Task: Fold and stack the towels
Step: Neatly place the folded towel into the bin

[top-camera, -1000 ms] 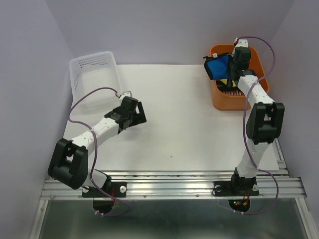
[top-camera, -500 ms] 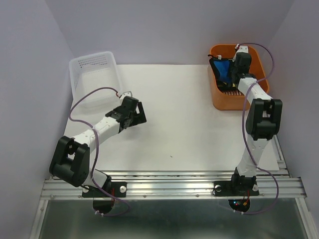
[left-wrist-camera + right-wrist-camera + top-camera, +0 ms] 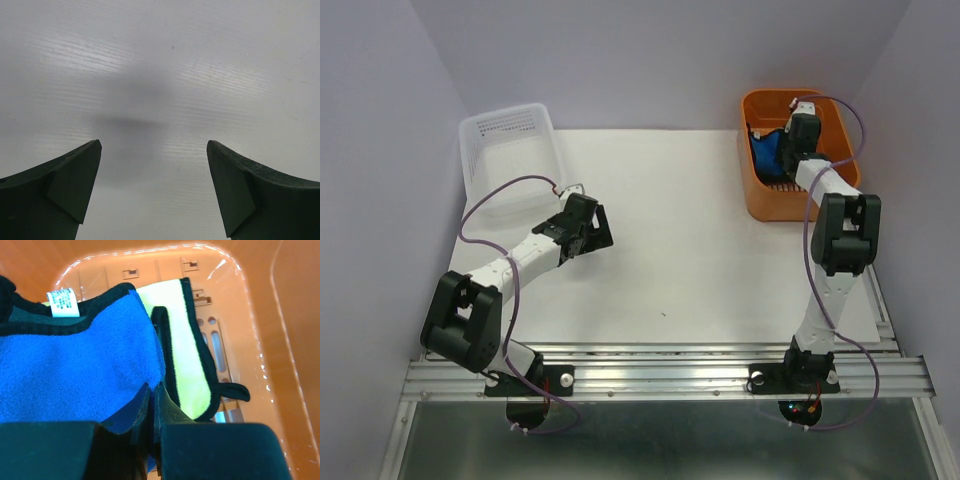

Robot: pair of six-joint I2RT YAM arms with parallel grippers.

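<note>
The bin (image 3: 760,205) sits at the far right corner of the table (image 3: 700,250), its right wall close to the table's right edge. The basket (image 3: 510,140) sits at the far left corner. A broad stretch of white surface lies between them and runs to the near rail. The left gripper (image 3: 603,232) hangs low over the left-centre of that surface, near the basket but apart from it. Its jaws stand wide apart with nothing between them, and the left wrist view (image 3: 154,145) shows only table and a soft shadow under the fingers. The right arm reaches far and down into the bin, so the right gripper (image 3: 792,145) is hemmed in by orange walls, with the far and right walls nearest. Its jaws are pressed together on a fold of the blue towel (image 3: 75,375), pinched at its black-edged border. That towel (image 3: 768,155) is bunched in the bin's left half, spreading left from the fingers (image 3: 170,415) with no clear long axis. The yellow towel (image 3: 187,355) lies on the bin floor just right of it, partly under it. It shows as a narrow strip whose long axis runs far to near along the slotted floor, a black loop at its near end. A grey cloth (image 3: 30,317) shows at the far left beside a white tag (image 3: 62,302); which towel the tag belongs to I cannot tell.
</note>
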